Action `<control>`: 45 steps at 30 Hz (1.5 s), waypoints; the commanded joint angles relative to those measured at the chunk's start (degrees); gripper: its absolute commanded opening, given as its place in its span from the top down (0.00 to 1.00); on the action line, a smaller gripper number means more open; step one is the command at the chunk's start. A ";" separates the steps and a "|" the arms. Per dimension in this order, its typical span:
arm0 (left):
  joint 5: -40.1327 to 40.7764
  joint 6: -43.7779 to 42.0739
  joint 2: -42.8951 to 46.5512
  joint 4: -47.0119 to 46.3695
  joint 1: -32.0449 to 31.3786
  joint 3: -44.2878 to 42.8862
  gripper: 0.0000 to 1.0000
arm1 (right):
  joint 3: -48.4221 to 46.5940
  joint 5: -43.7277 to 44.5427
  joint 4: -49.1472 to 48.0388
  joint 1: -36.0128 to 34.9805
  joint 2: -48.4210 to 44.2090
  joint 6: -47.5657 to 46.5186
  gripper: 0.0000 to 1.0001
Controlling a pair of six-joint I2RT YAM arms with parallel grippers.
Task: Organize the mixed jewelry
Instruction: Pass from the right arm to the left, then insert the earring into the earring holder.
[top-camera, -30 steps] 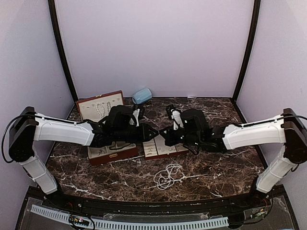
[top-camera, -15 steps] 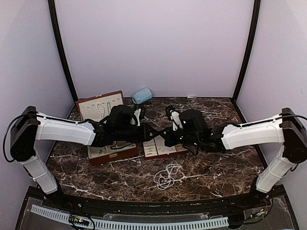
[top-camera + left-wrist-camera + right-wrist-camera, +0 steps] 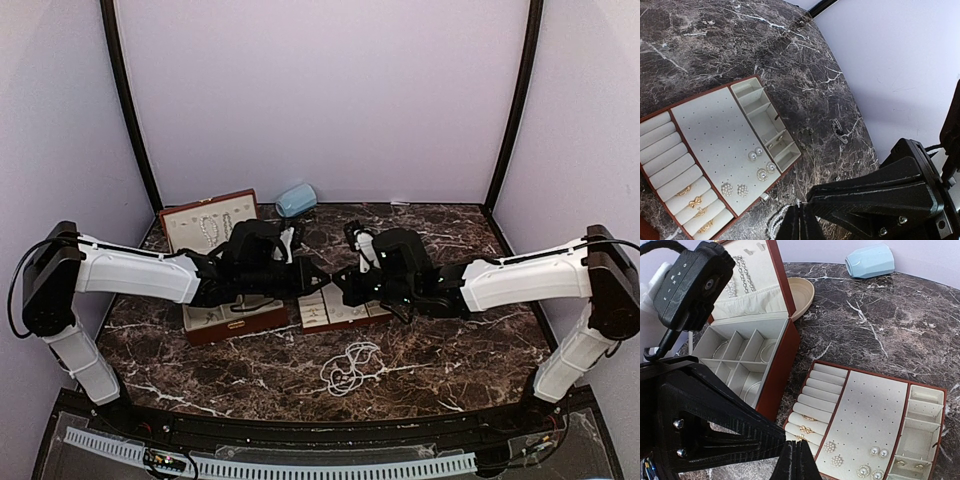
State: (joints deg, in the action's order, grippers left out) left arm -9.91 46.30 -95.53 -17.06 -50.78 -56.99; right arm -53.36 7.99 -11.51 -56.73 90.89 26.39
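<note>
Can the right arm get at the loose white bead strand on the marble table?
Probably yes: the loose white bead strand lies uncovered on the dark marble table, close by the shut right claw, which would need opening first.

Polished stone, matt lining, pearl and gilt sheen

The surface (image 3: pixel 880 330) looks like dark brown marble, white-veined and glossy. The tray (image 3: pixel 870 405) has a reddish-brown rim and soft matt cream lining, as does the case (image 3: pixel 782 355). Pearl earrings (image 3: pixel 874 451) gleam smooth; gold-toned rings (image 3: pixel 807 429) look metallic. The pale blue object (image 3: pixel 870 261) is smooth and matt. The jaws are matt black plastic with bright screws.
</note>
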 commanded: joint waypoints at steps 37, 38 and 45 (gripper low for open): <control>12.80 -12.90 4.16 4.23 -0.15 -0.09 1.00 | 0.71 -11.93 -3.00 6.91 -5.71 6.98 0.48; 13.03 -13.65 4.61 3.96 -0.17 0.15 1.00 | 1.22 -13.43 -3.15 7.80 -5.99 7.00 0.48; 15.19 -25.59 6.96 -1.79 -0.19 5.06 1.00 | -0.09 -24.61 2.65 13.64 -5.11 4.94 0.51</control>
State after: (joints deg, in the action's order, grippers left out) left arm 2.83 30.13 -91.59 -15.00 -50.81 -54.85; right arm -52.56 -7.92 -11.31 -45.32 85.60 32.05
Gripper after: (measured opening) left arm 0.027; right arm 0.504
